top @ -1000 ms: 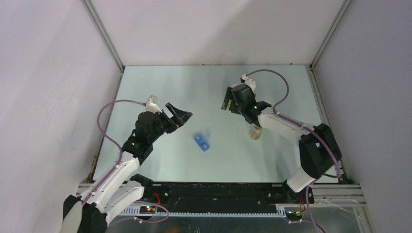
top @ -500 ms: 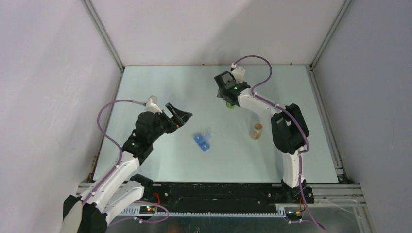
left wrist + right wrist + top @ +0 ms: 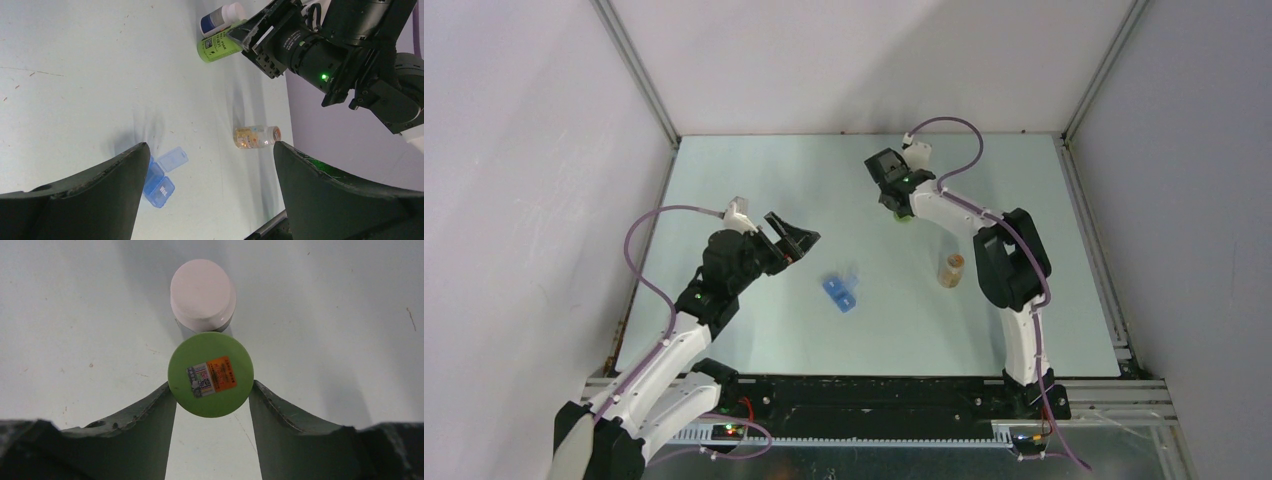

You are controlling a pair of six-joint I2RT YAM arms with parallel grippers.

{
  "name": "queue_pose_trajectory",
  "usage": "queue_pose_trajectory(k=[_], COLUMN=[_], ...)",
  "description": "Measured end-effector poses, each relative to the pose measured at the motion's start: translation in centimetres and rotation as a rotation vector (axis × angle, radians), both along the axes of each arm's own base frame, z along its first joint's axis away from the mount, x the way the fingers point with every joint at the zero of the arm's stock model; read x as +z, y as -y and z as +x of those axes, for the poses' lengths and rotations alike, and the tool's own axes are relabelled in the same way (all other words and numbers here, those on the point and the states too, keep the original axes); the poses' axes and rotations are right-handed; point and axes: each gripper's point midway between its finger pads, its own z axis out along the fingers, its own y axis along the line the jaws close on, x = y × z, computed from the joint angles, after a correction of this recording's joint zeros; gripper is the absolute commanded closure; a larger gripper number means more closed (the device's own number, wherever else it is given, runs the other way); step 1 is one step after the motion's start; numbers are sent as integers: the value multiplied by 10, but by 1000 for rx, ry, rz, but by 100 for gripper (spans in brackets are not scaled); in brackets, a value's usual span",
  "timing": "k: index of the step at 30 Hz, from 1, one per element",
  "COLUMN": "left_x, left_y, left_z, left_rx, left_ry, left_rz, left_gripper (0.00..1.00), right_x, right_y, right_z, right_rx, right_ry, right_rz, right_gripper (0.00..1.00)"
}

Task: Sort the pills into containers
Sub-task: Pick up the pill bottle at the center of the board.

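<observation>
right gripper (image 3: 211,389) narrowed; white bottle (image 3: 202,290) just beyond

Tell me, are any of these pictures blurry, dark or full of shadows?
Top view: evenly lit, sharp, little shadow. Left wrist view: the left fingers are dark and soft-edged; the blue pill box beyond is sharp, a smeared shadow beside it. Right wrist view: the green bottle has a crisp lid, no glare; the right fingers are dim.
</observation>
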Motion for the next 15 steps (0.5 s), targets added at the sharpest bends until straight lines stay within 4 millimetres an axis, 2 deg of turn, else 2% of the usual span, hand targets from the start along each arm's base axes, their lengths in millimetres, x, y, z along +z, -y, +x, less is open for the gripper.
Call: queue_pose_trajectory(k=[5,8,13,15], left_x=[0,0,0,2], left_y=[0,0,0,1], left_z=[0,0,1,2], left_rx=[0,0,0,0], left_ry=[0,0,-2,1], left_rz=[0,0,1,0], left_gripper=[1,1,1,1], right_x=[-1,0,6,8], right_y=[3,4,3,3], right_z=[5,9,13,16], right_rx=[-3,7,26,35], right_ry=[3,8,22,32], right_rz=[-8,-19,-32,-36], right_gripper=[31,30,40,50])
